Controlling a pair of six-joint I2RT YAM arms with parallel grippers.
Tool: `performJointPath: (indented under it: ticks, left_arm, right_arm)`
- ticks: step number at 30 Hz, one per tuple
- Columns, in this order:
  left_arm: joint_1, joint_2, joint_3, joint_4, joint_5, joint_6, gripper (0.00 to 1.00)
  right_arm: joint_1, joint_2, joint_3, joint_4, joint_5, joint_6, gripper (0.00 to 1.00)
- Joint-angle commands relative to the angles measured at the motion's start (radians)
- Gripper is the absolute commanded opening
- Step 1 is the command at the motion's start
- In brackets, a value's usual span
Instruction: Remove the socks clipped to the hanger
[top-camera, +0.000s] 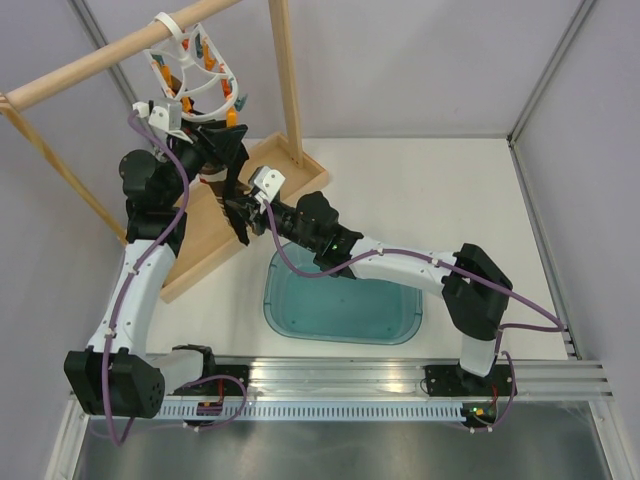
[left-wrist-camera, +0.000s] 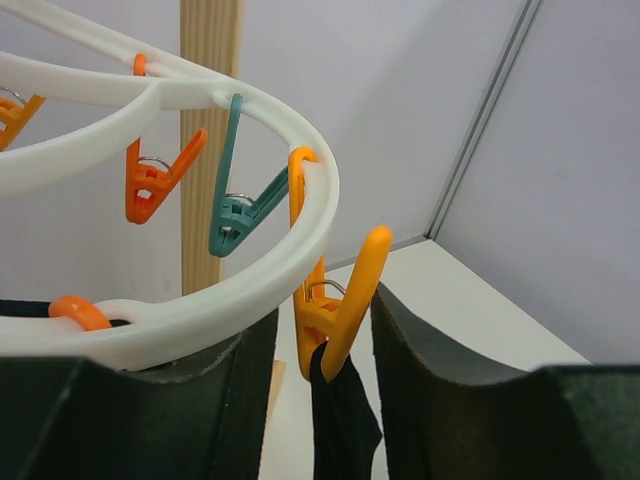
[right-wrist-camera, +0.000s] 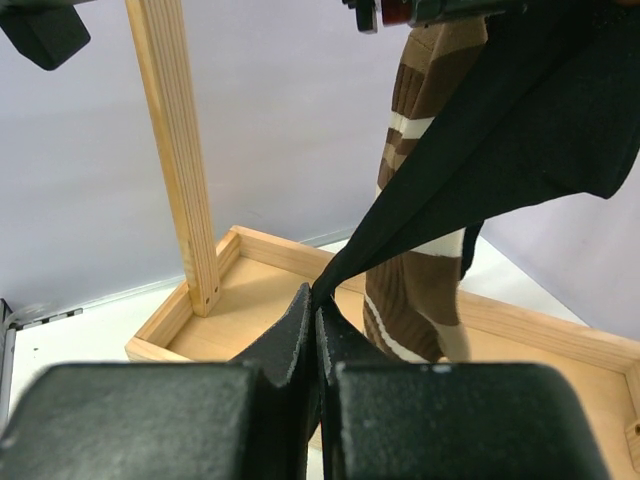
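Note:
The white ring hanger (top-camera: 190, 62) hangs from the wooden pole, with orange and teal clips. In the left wrist view its ring (left-wrist-camera: 250, 290) curves over my fingers. My left gripper (left-wrist-camera: 322, 322) is open. Its jaws stand either side of an orange clip (left-wrist-camera: 335, 300) that pinches a black sock (left-wrist-camera: 340, 420). My right gripper (right-wrist-camera: 318, 300) is shut on the lower end of that black sock (right-wrist-camera: 500, 130) and pulls it taut and slanted. A brown, tan and white striped sock (right-wrist-camera: 420, 290) hangs just behind. In the top view the right gripper (top-camera: 243, 207) sits below the left gripper (top-camera: 205, 135).
The wooden rack has a slanted pole (top-camera: 110, 60), an upright post (top-camera: 287, 85) and a tray-like base (top-camera: 200, 255) under the hanger. A teal bin (top-camera: 340, 325) sits on the white table in front of the arms. Grey walls close in the sides.

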Motion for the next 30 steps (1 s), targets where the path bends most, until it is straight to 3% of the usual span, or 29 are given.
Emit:
performJointPath:
  ticks: [1, 3, 7, 13, 22, 23, 24, 26, 27, 29, 30]
  left_arm:
    - [-0.007, -0.001, 0.053, 0.064, -0.013, 0.014, 0.45]
    - [-0.007, -0.003, 0.053, 0.064, -0.012, 0.014, 0.42]
    - [-0.008, -0.003, 0.057, 0.064, -0.005, 0.016, 0.2]
    - [-0.008, 0.0, 0.061, 0.064, 0.005, 0.019, 0.03]
    - [-0.01, -0.003, 0.036, 0.059, -0.001, 0.013, 0.05]
    - [-0.01, -0.003, 0.035, 0.054, -0.004, 0.011, 0.09]
    - [-0.011, -0.003, 0.036, 0.047, -0.015, 0.009, 0.25]
    - [-0.011, -0.006, 0.036, 0.027, -0.027, 0.012, 0.42]
    - [-0.014, -0.009, 0.035, 0.021, -0.032, 0.014, 0.58]
    - [-0.017, -0.014, 0.031, 0.01, -0.038, 0.022, 0.66]
    - [-0.022, -0.017, 0.03, 0.005, -0.039, 0.023, 0.81]
  right_arm:
    - [0.009, -0.036, -0.001, 0.028, -0.032, 0.002, 0.01]
    - [0.01, -0.035, -0.003, 0.028, -0.032, 0.002, 0.01]
    - [0.009, -0.033, -0.007, 0.027, -0.029, 0.004, 0.01]
    - [0.01, -0.035, -0.012, 0.027, -0.019, 0.004, 0.01]
    - [0.009, -0.07, -0.05, 0.01, 0.044, -0.015, 0.01]
    - [0.01, -0.073, -0.055, 0.007, 0.05, -0.016, 0.01]
    - [0.009, -0.076, -0.058, 0.008, 0.051, -0.019, 0.01]
    - [0.01, -0.085, -0.07, 0.002, 0.075, -0.021, 0.01]
    - [0.01, -0.09, -0.075, 0.002, 0.078, -0.024, 0.01]
    - [0.009, -0.101, -0.087, -0.001, 0.093, -0.027, 0.01]
    - [0.01, -0.105, -0.092, -0.003, 0.098, -0.026, 0.01]
